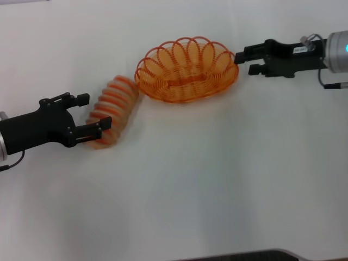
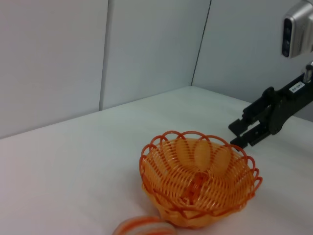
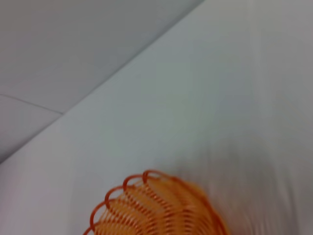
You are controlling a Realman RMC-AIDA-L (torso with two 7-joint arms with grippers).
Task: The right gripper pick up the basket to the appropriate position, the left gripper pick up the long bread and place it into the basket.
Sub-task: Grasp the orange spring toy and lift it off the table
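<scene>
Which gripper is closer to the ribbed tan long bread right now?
Left. The left gripper is open with its fingers either side of the ribbed tan long bread; the right gripper is beside the orange wire basket, at its right rim.

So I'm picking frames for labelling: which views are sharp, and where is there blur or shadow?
Head view: even light, the long bread and the basket look soft, with faint shadows under them on the table. Left wrist view: basket weave fairly crisp, right claw clear. Right wrist view: basket rim smeared and blurred.
</scene>
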